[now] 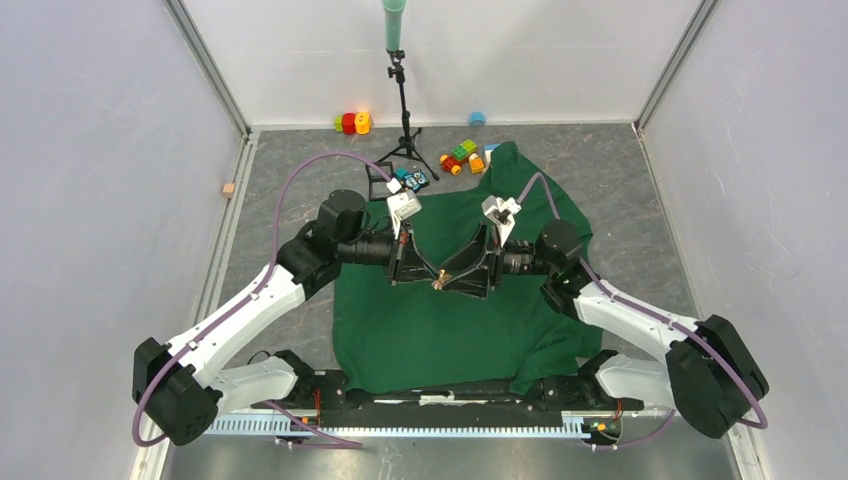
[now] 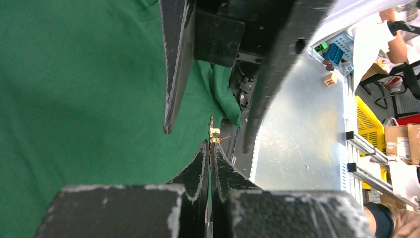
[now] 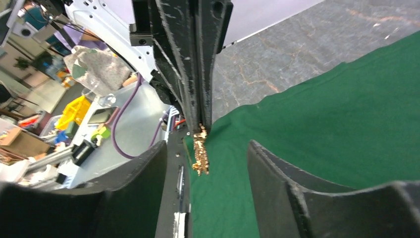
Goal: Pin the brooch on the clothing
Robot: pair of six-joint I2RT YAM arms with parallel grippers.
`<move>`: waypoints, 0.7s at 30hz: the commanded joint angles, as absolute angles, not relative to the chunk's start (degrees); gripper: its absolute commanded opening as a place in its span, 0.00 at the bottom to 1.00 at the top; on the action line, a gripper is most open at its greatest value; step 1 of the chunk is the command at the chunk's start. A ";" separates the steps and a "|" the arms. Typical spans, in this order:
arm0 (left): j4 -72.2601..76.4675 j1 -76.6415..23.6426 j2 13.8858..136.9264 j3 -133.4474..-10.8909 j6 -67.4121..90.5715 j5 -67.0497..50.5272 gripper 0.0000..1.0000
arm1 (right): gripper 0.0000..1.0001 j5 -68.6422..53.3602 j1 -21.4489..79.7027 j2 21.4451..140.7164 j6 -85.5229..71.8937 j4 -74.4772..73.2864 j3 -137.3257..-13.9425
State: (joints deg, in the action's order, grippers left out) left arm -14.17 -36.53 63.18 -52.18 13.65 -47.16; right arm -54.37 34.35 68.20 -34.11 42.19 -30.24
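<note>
1. State: the left end effector (image 3: 200, 119) is clenched on the brooch (image 3: 200, 151), a small gold-coloured piece that sticks out past its fingertips.
2. State: the right end effector (image 1: 455, 277) is released. Its jaws stand one on either side of the brooch, apart from it.
3. Place: the brooch sits over the middle of the shirt (image 1: 430, 330), between the two end effectors. The shirt lies spread on the worktop (image 1: 620, 170). The brooch does not touch the fabric.
4. Orientation: its long axis runs on in line with the left fingers. The free end points right and near, into the right jaws' gap. Which end bears the pin is too small to tell.
5. Step, as judged: handing the brooch from the left end effector to the right. Hold the left grip firm, without twist. Close the right centred on the free end only. Keep the brooch well above the fabric, in line with the right jaws' gap.
</note>
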 commanded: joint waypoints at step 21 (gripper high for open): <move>-6.79 -36.84 60.75 -50.80 18.52 -46.77 0.02 | 0.52 -54.14 29.13 63.14 -34.86 42.86 -30.41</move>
State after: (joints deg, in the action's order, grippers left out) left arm -10.13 -36.73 61.47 -51.13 16.60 -44.16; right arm -53.98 28.82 62.87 -32.53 38.00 -30.37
